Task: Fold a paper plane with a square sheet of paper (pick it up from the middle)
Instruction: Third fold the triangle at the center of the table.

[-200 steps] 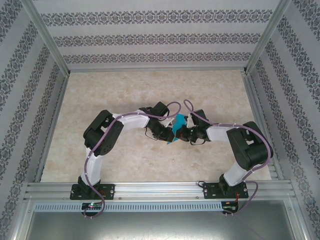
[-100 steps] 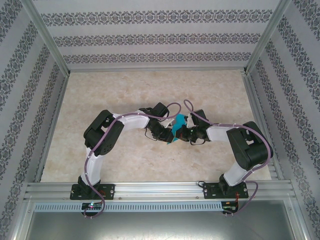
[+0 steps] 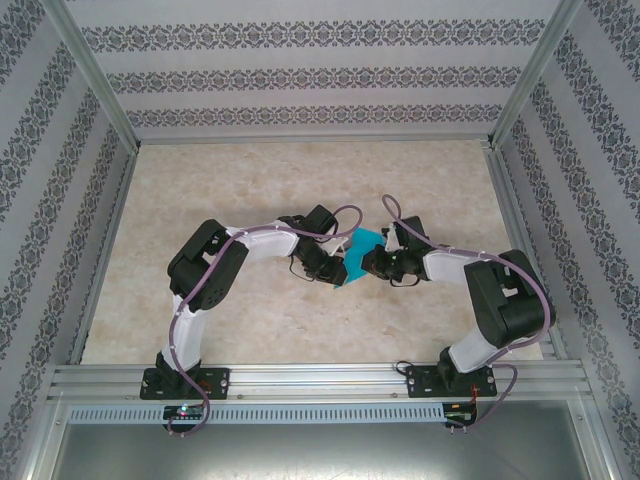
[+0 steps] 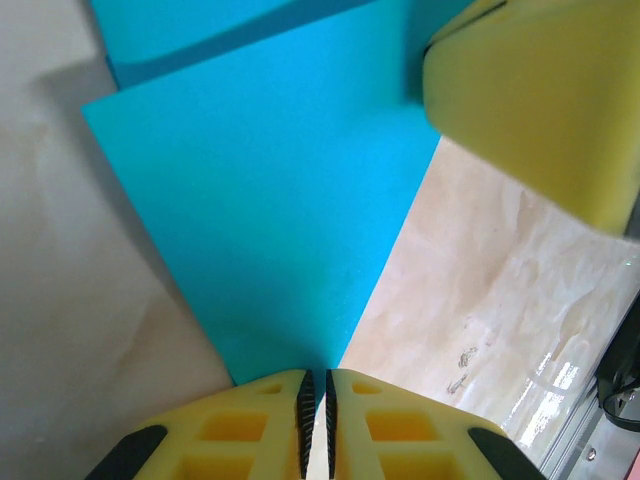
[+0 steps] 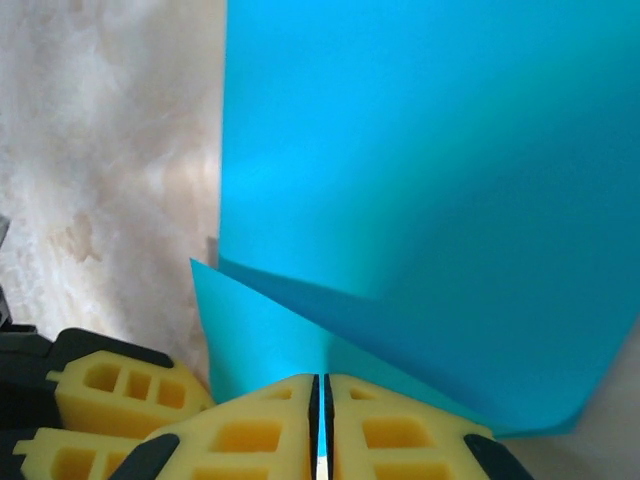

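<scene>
While left gripper (image 4: 314, 378) and right gripper (image 5: 320, 380) pinch the paper (image 4: 270, 200) above the table (image 3: 250, 180), fold seems half-done; next needs it pressed flat.

Bright, diffuse light fills the overhead view, with shadows few and soft. From the left wrist, glare streaks the table (image 4: 520, 330) at 4 o'clock and grey shadow lies at 8 o'clock; from the right wrist the sheet of paper (image 5: 430, 150) darkens toward 5 o'clock
</scene>
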Action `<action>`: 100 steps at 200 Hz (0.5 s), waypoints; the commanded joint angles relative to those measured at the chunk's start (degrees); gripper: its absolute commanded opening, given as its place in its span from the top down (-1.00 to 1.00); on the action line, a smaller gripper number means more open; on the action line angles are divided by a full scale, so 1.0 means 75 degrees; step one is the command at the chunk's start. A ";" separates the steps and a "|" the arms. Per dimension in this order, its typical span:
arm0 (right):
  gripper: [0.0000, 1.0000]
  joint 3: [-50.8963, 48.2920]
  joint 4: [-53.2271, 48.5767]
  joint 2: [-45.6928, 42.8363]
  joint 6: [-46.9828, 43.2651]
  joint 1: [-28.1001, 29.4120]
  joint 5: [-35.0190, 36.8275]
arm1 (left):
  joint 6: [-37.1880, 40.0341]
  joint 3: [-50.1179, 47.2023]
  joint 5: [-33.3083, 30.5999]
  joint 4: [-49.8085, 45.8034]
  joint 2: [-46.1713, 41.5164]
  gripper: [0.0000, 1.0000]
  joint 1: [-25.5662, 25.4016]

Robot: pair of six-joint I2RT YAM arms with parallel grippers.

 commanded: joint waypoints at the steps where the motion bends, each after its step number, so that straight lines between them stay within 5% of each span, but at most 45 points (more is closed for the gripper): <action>1: 0.74 0.0072 -0.0223 0.0116 -0.0305 -0.0161 0.0238 | 0.0279 -0.0305 -0.0431 -0.0056 0.0502 0.64 0.0044; 100: 0.76 -0.0099 -0.1061 0.0034 -0.0898 -0.0573 0.1099 | 0.0239 -0.0325 -0.0040 -0.0108 0.0309 0.64 0.0114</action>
